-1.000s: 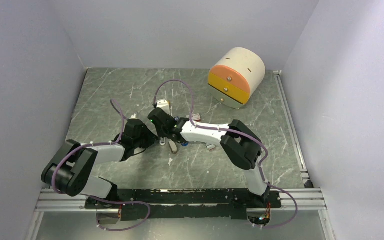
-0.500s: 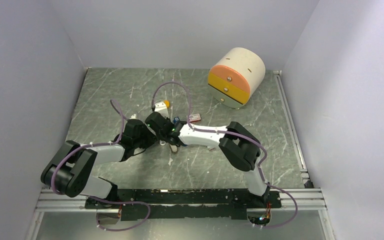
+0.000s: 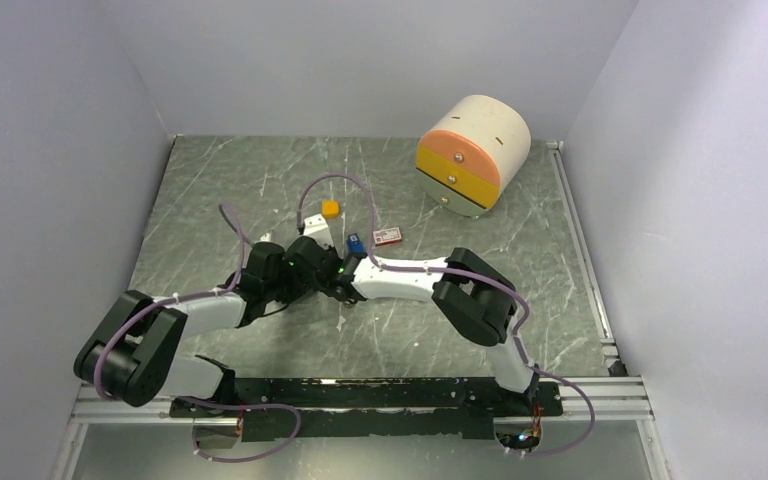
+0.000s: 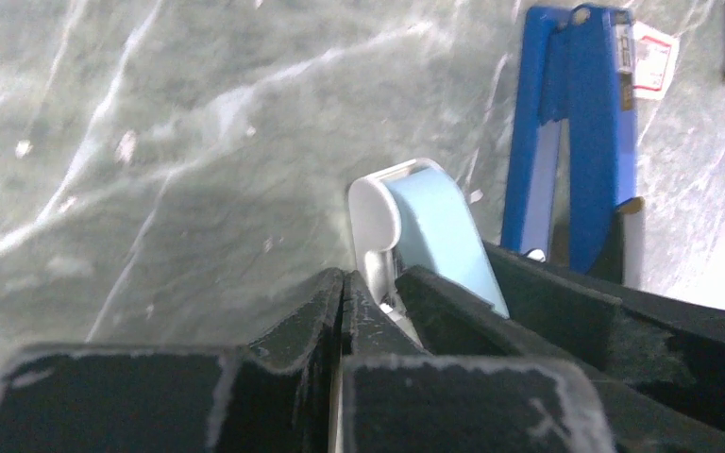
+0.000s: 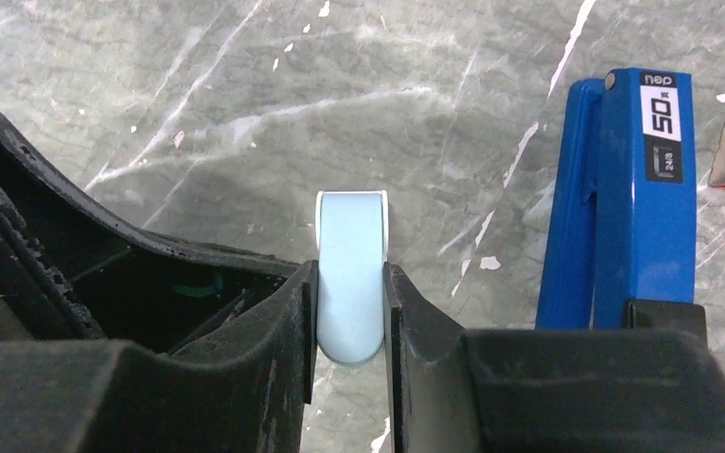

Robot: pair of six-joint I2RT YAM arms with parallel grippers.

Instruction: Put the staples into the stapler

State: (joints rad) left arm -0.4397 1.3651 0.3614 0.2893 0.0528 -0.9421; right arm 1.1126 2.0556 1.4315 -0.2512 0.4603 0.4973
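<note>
Both tools meet at the middle of your bench [image 3: 210, 180]: right tool [image 5: 350, 283] clamped on a pale blue-and-white piece [image 5: 350, 241], left tool [image 4: 342, 288] pinched closed (tips touching). Blue stapler [image 5: 623, 189] lies just beside; the staples [image 3: 312, 218] sit right next to it.

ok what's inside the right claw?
A light-blue piece with white edges, pinched upright between the right claw's fingers. Its rounded top shows above them. Its lower end shows between the fingers, but I can't tell what it is.
</note>
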